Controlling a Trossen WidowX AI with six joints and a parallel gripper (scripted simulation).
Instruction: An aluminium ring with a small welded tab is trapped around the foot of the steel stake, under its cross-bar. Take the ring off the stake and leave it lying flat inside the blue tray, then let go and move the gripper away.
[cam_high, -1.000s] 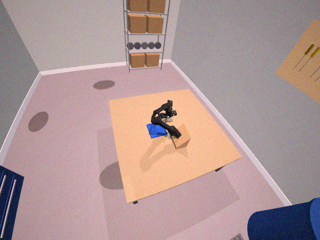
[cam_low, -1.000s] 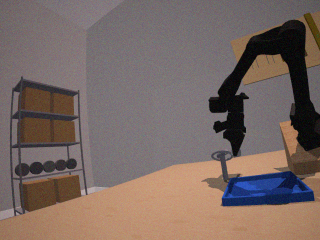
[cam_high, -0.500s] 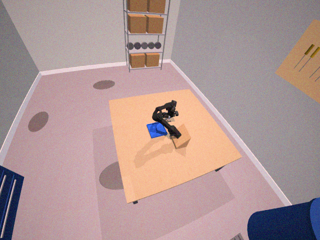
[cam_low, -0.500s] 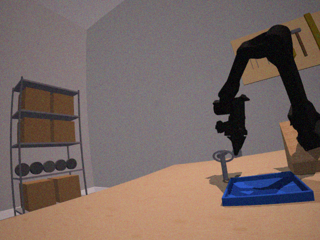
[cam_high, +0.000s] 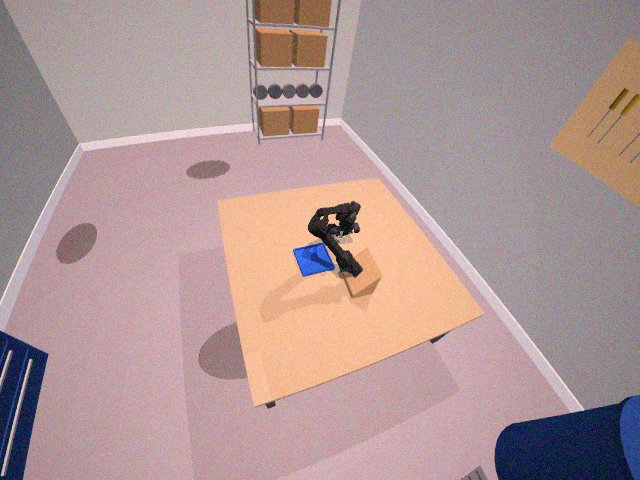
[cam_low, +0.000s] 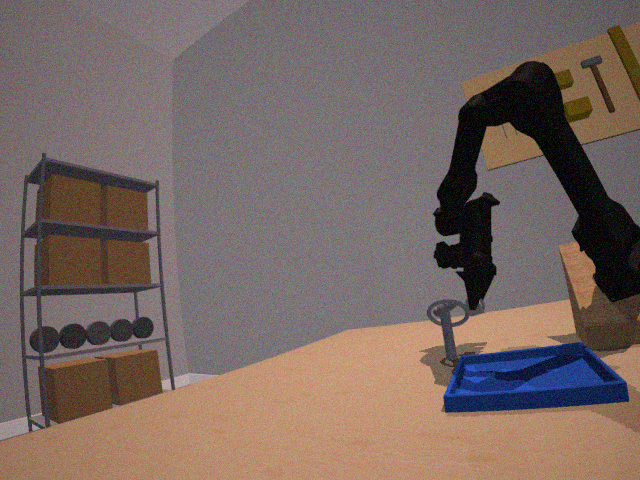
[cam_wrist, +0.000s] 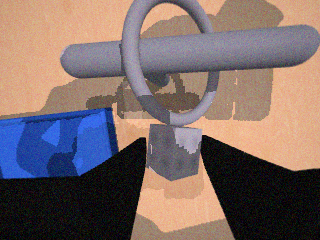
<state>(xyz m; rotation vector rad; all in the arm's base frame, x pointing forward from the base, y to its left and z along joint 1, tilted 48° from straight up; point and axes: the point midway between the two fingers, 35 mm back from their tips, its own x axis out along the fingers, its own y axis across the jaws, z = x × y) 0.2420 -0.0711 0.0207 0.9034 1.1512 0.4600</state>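
My gripper points down and is shut on the grey tab of the ring. The aluminium ring is raised to the top of the steel stake. In the wrist view the cross-bar runs through the ring: the ring's left side passes over the bar, its right side under it. The bar's left end sticks out a little beyond the ring, its right part much farther. The blue tray holds no object, only shadows.
The tray stands close beside the stake, at the left in the wrist view. The arm's wooden base block stands beyond the tray on the wooden table. A shelf rack with boxes stands by the far wall.
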